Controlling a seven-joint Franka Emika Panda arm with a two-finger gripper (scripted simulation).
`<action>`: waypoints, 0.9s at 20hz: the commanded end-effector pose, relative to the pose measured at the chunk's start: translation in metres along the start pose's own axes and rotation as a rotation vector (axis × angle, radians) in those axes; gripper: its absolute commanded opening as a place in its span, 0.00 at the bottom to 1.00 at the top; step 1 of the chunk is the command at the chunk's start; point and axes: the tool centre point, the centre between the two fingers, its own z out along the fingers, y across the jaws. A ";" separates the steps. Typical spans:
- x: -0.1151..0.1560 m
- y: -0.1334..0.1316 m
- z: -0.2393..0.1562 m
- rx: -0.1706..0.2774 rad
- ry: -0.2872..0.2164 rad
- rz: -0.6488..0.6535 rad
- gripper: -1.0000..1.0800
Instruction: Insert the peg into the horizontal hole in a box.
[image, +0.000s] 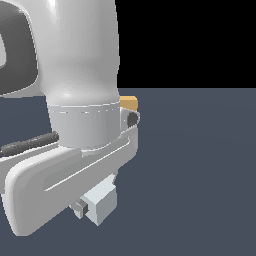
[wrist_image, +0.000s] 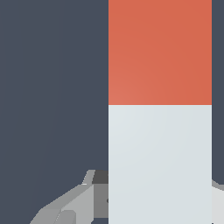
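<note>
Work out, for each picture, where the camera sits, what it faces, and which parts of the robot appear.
Exterior view: sits close behind the white arm, facing the dark floor; a tan-orange box corner peeks past it.
Wrist view: sits on the wrist, facing along the red-orange and pale grey-white square peg; a grey gripper finger shows beside it.
Shared: the pale peg end and the floor.

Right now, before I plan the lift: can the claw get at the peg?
Probably yes: in the wrist view the peg sits between the fingers of the claw, nothing covering it. Whether it is gripped is unclear.
</note>
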 end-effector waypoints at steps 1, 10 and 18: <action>0.003 0.002 -0.002 -0.001 -0.002 0.027 0.00; 0.024 0.010 -0.007 -0.001 -0.002 0.196 0.00; 0.046 0.024 -0.013 -0.002 -0.002 0.392 0.00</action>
